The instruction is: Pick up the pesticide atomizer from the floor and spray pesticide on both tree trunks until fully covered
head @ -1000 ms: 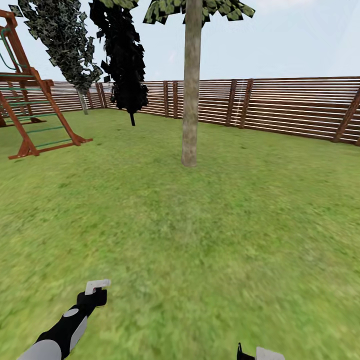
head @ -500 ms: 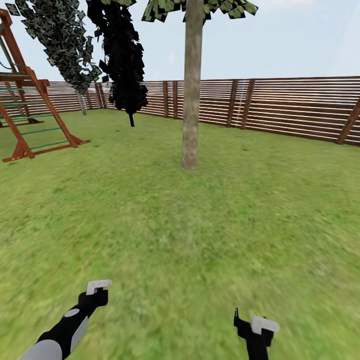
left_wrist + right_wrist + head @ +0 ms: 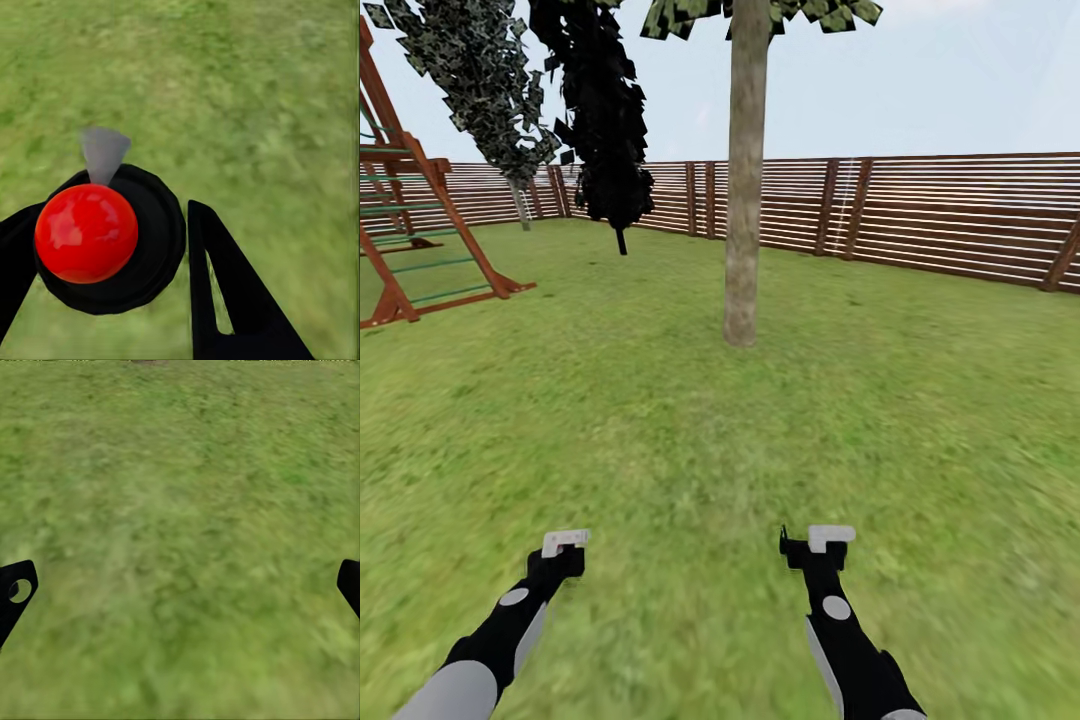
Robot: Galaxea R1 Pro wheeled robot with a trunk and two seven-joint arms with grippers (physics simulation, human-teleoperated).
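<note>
1. Red is the first thing you meet in your left wrist view: the round red top of the pesticide atomizer [image 3: 86, 233] sits on its dark body between the two black fingers [image 3: 225, 292], which press on it from either side, so your left gripper [image 3: 112, 247] is clamped on the bottle, with a pale nozzle poking out past the red top.
2. From your head view, that left gripper [image 3: 563, 545] hangs low at the left over the grass, a white block at its tip; the bottle itself cannot be made out there.
3. Your right gripper [image 3: 817, 545] is held forward at the right, level with the left one and well apart from it. In the right wrist view its dark fingertips [image 3: 15, 592] sit at opposite edges of the picture with nothing but grass between them, so those jaws stand wide apart.
4. Blurry green floor [image 3: 690, 450] stretches ahead of both arms.
5. Straight ahead, well beyond the grippers, a thick mottled grey-tan tree trunk [image 3: 743, 180] rises upright from the lawn.
6. To your left stands a brown wooden climbing frame [image 3: 420, 240].
7. Further back are two dark, thin-trunked trees [image 3: 605, 120].
8. Farthest, a brown slatted fence [image 3: 940, 215] closes the garden.
</note>
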